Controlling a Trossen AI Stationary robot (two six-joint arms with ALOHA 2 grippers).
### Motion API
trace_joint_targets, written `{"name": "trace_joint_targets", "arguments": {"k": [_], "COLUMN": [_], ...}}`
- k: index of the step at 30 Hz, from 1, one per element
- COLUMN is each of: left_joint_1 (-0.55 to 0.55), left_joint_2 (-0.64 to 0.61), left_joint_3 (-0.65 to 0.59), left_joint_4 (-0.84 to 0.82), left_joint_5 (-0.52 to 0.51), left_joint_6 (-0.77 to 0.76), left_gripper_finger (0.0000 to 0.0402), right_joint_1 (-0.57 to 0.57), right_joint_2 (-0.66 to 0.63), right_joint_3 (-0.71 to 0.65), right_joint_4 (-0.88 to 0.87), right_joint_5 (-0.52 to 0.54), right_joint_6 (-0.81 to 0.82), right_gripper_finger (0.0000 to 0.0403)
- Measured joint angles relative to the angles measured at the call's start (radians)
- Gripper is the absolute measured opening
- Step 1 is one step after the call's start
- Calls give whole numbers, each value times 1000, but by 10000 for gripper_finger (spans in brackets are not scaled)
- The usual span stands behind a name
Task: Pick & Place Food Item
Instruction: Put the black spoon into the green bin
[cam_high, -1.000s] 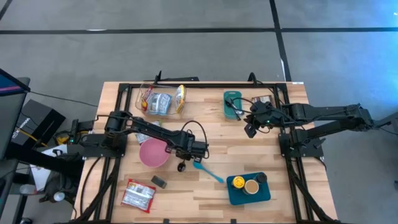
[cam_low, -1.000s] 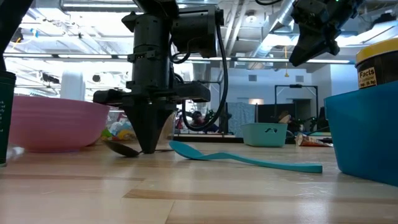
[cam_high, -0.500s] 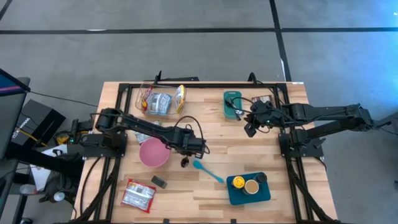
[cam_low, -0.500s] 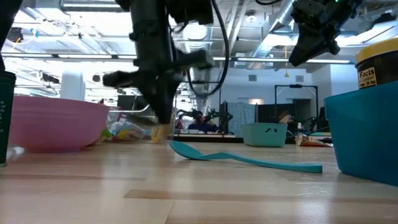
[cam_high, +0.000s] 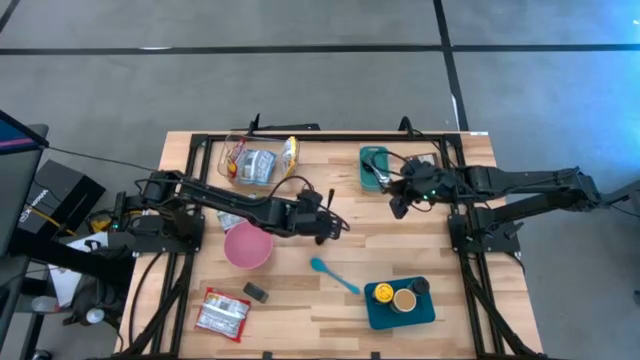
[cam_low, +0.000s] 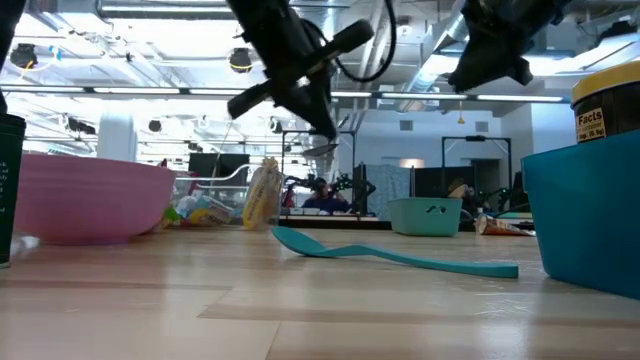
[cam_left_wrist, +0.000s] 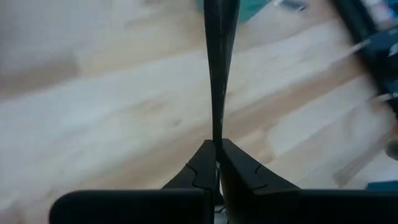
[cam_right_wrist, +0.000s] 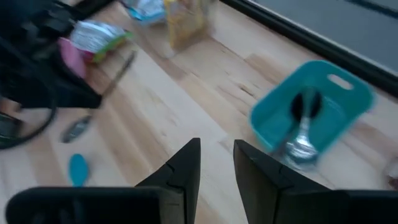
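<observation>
My left gripper (cam_high: 328, 226) hangs above the middle of the table, slanting down, shut on a thin dark spoon (cam_right_wrist: 102, 93); the spoon's grey bowl (cam_right_wrist: 79, 129) is its lower end. My right gripper (cam_high: 398, 208) waits high at the far right, near the small teal bin (cam_high: 375, 167), open with nothing between its fingers (cam_right_wrist: 186, 168). Food packets lie in a clear bin (cam_high: 258, 160) at the far left. One more packet (cam_high: 222, 312) lies flat at the near left. My left gripper pinches the spoon's thin handle (cam_left_wrist: 216, 127) between its two fingertips, edge-on in the left wrist view. The handle runs on ahead of the fingers. The fingers slant down from the table's left. The spoon is lifted clear of the table.
A pink bowl (cam_high: 247, 245) stands left of the gripper. A teal spatula (cam_high: 335, 275) lies on the wood near the middle. A teal tray (cam_high: 372, 312) with jars sits at the near right. A metal spoon (cam_right_wrist: 301, 140) lies in the small teal bin. A small black block (cam_high: 256, 291) lies near the front.
My left gripper has risen from the table and gone toward the far right, tipping from pointing straight down to a slant. The dark spoon, whose bowl lay on the wood, has come up with it and now hangs clear.
</observation>
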Motion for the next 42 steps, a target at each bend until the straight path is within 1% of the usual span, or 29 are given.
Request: {"name": "trace_joint_targets", "arguments": {"k": [5,9,12,16,20,22,25,30,33,39,42], "left_joint_1": [2,11,24,54,83,91,96,96,96,96,94], "left_joint_2": [0,0,2,2,3,3,3,4,4,4,4], "left_joint_3": [1,1,1,2,2,2,2,2,2,2,2], "left_joint_4": [86,146,180,224,287,331,388,457,463,472,464], "left_joint_5": [-103,-127,-148,-157,-159,-155,-145,-100,-87,-68,-66], "left_joint_6": [116,178,201,203,208,240,280,287,287,286,286], "left_gripper_finger": [2,3,3,2,4,4,4,3,2,2,2], "right_joint_1": [-48,-100,-134,-162,-187,-198,-221,-247,-250,-240,-240], "right_joint_2": [0,0,0,0,0,0,0,0,13,77,87], "right_joint_3": [0,0,0,0,0,0,0,0,0,0,-1], "right_joint_4": [94,159,197,223,257,263,263,263,275,324,350], "right_joint_5": [-114,-211,-259,-268,-287,-287,-288,-293,-314,-314,-315], "right_joint_6": [9,57,98,163,169,169,169,161,142,139,130], "right_gripper_finger": [91,91,91,91,91,91,91,93,104,142,156]}}
